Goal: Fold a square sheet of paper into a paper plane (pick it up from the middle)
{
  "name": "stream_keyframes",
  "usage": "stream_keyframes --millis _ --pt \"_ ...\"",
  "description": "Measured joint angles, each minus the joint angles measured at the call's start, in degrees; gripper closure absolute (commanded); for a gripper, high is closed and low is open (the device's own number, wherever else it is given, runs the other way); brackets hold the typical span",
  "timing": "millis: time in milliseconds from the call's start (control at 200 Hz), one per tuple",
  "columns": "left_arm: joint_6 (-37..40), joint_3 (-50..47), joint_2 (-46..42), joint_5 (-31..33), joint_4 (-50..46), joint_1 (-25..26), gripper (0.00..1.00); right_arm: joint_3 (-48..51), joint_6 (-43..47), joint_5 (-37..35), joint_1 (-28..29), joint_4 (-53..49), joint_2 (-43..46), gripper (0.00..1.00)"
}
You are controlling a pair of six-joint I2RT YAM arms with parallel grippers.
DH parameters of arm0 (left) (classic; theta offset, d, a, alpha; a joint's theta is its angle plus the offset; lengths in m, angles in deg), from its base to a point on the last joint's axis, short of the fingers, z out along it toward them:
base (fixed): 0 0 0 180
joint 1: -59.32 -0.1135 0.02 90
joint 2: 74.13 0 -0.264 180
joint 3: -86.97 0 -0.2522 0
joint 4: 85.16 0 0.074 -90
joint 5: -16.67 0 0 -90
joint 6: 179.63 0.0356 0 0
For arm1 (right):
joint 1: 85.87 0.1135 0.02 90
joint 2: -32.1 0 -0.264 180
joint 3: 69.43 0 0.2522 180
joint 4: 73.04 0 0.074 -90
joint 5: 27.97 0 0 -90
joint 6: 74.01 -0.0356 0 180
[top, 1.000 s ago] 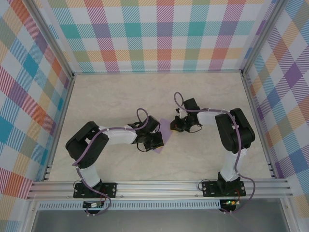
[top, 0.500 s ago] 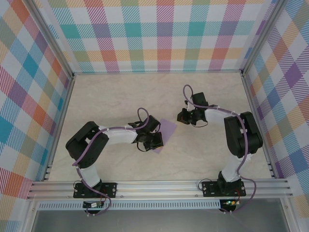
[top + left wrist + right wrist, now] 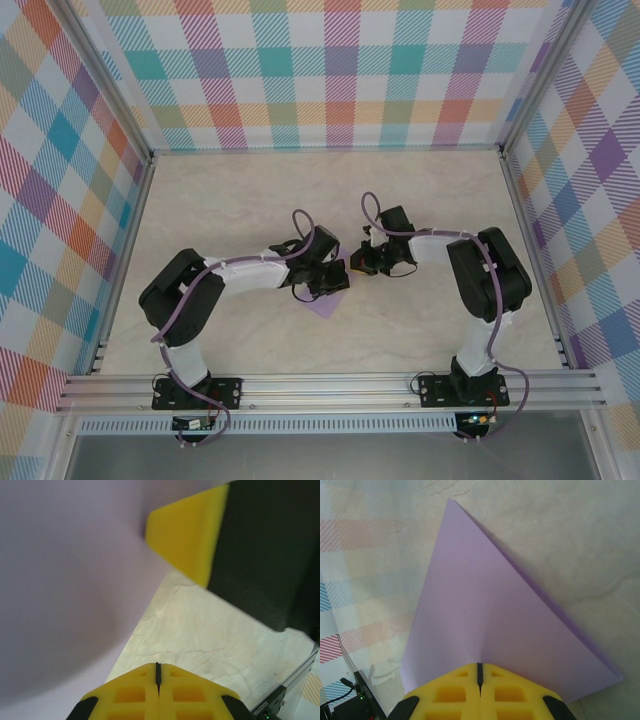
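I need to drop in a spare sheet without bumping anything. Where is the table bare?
Bare: the far strip of table under the back wall, and the near middle between the left base and right base. Crowded: the centre, where the left gripper and right gripper sit close together at the lavender paper.

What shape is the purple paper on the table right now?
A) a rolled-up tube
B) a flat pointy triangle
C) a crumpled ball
B: in the right wrist view the thin light-purple paper lies flat on the pale marbled table, tapering to a sharp point.
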Motion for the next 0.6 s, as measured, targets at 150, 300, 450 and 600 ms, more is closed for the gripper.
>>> stream_keyframes --millis 150,300,450,600 --pt "0.4 1.2 3.3 0.3 1.0 0.0 1.0 0.0 0.2 0.0 0.0 -0.3 -0.9 1.0" --pt "1.5 1.2 5.6 0.5 1.5 0.0 1.0 0.0 0.4 0.0 0.0 -0.4 -1.0 1.0" --pt "2.0 1.2 6.0 -0.4 3.2 -0.1 1.0 -0.2 0.5 -0.2 0.0 -0.7 -1.0 1.0" --pt "2.2 -0.5 6.0 -1.4 5.6 -0.1 1.0 -1.1 0.5 -0.2 0.0 -2.1 -1.5 1.0"
